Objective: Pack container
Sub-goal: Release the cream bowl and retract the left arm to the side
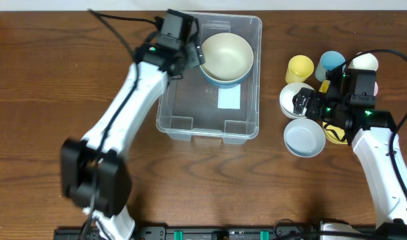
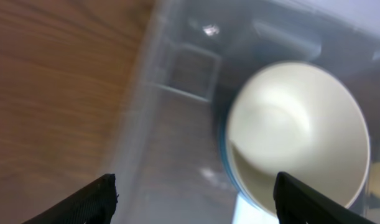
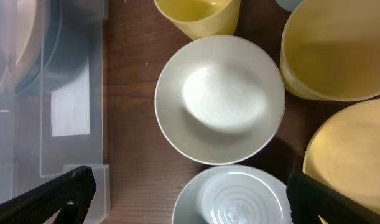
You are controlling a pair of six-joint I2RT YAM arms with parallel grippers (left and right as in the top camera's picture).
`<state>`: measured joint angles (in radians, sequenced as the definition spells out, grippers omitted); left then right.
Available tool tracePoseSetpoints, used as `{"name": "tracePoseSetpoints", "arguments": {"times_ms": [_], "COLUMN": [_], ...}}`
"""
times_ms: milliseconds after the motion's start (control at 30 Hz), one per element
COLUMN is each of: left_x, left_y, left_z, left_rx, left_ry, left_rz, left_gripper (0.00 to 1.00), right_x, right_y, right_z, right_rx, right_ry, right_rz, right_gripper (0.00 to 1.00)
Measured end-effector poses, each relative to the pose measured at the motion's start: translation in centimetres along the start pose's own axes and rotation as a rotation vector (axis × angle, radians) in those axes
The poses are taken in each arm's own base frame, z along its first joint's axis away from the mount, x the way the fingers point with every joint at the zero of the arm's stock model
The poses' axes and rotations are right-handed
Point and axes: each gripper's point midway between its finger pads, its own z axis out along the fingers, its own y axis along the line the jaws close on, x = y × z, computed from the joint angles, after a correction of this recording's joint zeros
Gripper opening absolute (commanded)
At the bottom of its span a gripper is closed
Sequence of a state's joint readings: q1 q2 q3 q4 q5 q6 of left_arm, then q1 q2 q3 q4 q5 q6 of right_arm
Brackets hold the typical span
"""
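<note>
The container (image 1: 190, 107) sits in the middle of the bench (image 1: 50, 80), with a cream bowl (image 1: 226, 53) stacked in a blue bowl (image 1: 221, 82) at its far right corner. Over the far left rim hangs the left end effector (image 2: 199, 199) — fingers spread wide, nothing in them. Off to the container's right, the right end effector (image 3: 199, 199) is wide and empty too, over a white bowl (image 3: 219, 98) beside a yellow cup (image 3: 199, 15) and a 2nd white bowl (image 3: 239, 199).
</note>
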<state>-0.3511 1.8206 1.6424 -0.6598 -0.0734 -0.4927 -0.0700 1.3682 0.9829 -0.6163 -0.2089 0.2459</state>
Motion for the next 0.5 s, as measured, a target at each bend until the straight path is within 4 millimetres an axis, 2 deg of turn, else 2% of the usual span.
{"name": "tracePoseSetpoints", "arguments": {"times_ms": [100, 167, 267, 400, 500], "left_x": [-1.9, -3.3, -4.7, -4.4, -3.2], "left_y": [3.3, 6.4, 12.4, 20.6, 24.8], "left_z": [-4.9, -7.9, -12.3, -16.4, -18.1], "left_rx": [-0.060, -0.106, -0.201, -0.357, -0.446], "left_ry": [-0.059, -0.101, -0.155, -0.173, -0.149], "left_rz": [-0.026, -0.071, -0.177, -0.326, -0.414], "left_gripper": [0.85, 0.86, 0.88, 0.94, 0.98], "right_x": [-0.1, -0.3, -0.4, -0.6, -0.5], "right_y": [0.0, 0.1, 0.1, 0.1, -0.2], "right_z": [0.0, 0.0, 0.0, 0.0, 0.0], "right_rx": [-0.001, -0.003, -0.005, -0.002, 0.012], "right_ry": [-0.004, -0.013, -0.018, -0.026, -0.022], "right_rz": [-0.001, -0.003, -0.004, -0.005, 0.007], "right_gripper": [0.99, 0.99, 0.99, 0.99, 0.99]}}
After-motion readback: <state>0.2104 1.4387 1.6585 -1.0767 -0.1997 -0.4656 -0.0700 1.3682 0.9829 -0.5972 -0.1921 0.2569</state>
